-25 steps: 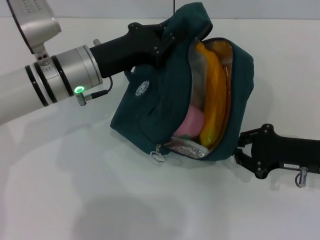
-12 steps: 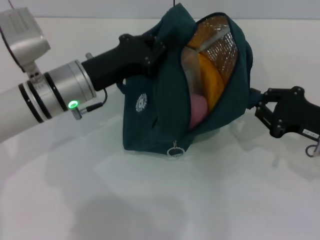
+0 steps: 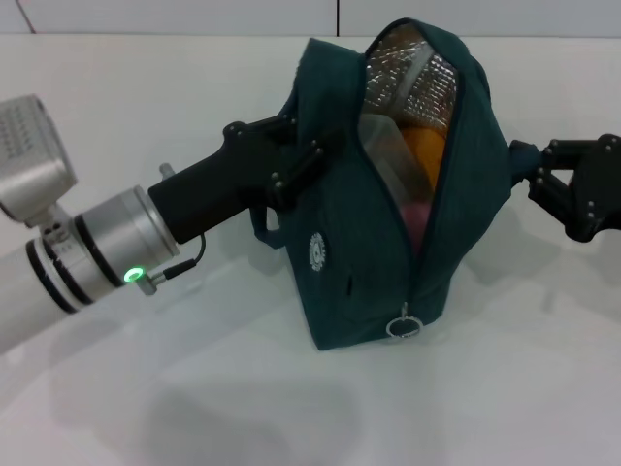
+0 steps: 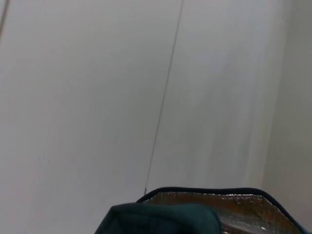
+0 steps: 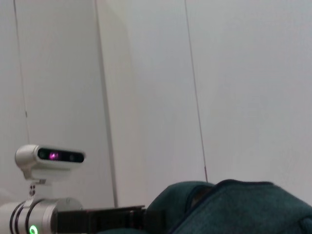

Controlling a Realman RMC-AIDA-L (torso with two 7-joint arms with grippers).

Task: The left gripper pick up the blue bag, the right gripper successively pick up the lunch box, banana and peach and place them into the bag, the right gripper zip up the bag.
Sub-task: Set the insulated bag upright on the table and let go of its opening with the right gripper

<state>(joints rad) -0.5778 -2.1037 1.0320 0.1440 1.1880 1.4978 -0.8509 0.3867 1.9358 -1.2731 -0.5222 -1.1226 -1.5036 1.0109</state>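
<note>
Presently my left gripper [image 3: 296, 160] is clamped on the blue bag [image 3: 364, 252], holding it upright. Its soft fabric will sag, I judge; take the zipper ring [image 3: 403, 323] low on the bag. Beside the bag, my right gripper [image 3: 553, 184] is nearly closed, gripping its fabric.

My blue bag [image 3: 388, 233] stood upright, unzipped; inside showed the banana [image 3: 427, 150], the peach [image 3: 415, 216] and the clear lunch box [image 3: 380, 141].

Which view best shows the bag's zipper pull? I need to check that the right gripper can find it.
The head view: the ring zipper pull hangs at the blue bag's lower front. Both wrist views show mostly white walls.
</note>
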